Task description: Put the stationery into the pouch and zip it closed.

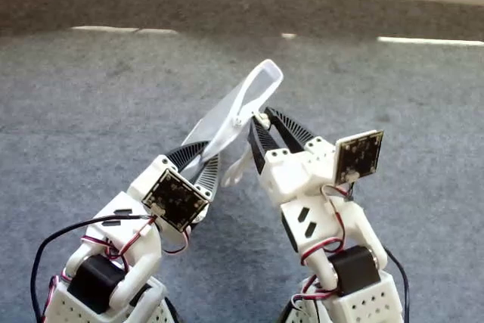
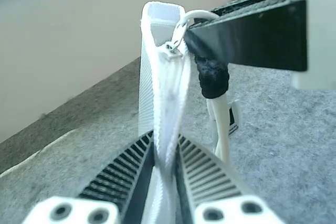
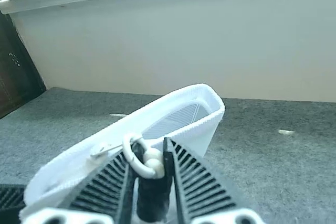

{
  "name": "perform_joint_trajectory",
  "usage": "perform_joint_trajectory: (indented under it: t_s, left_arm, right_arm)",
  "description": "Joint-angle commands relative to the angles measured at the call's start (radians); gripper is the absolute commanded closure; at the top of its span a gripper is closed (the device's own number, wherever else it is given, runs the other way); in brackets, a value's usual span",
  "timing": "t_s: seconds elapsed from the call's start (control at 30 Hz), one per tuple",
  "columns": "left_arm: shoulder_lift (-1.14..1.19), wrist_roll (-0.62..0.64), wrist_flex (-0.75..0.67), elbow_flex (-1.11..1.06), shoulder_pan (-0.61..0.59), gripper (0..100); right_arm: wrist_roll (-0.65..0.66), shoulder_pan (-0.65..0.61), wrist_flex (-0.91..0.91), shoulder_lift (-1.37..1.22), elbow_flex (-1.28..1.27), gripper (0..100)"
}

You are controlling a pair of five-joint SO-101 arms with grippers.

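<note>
A white mesh pouch is held tilted in the air above the grey mat between both arms. My left gripper is shut on the pouch's lower edge, with the zip seam running away from its fingers. My right gripper is shut on the zipper pull, a white ring with a black knotted cord. The slider sits about midway along the pouch's zip. From the right wrist view, my right gripper clamps the ring and cord just below the pouch's top seam.
Grey felt mat covers the table all around the arms. A pale wall rises beyond the table's far edge, with dark furniture to one side. A small white tag hangs beside the cord.
</note>
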State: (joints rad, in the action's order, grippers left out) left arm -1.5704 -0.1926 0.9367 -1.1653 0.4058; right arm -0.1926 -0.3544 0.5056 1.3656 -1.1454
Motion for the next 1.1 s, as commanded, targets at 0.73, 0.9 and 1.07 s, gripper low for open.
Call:
perform_joint_trajectory:
  t_s: [0.73, 0.9, 1.07]
  left_arm:
    - [-0.002, -0.026, 0.048, 0.007, -0.041, 100]
    - [-0.002, -0.026, 0.048, 0.007, -0.041, 100]
    - [-0.002, -0.025, 0.043, 0.015, -0.041, 100]
  right_arm:
    - [-0.018, 0.237, 0.053, -0.435, 0.366, 99.5]
    - [-0.011, 0.231, 0.087, -0.367, 0.361, 99.5]
    - [0.078, 0.17, 0.213, -0.231, 0.361, 99.5]
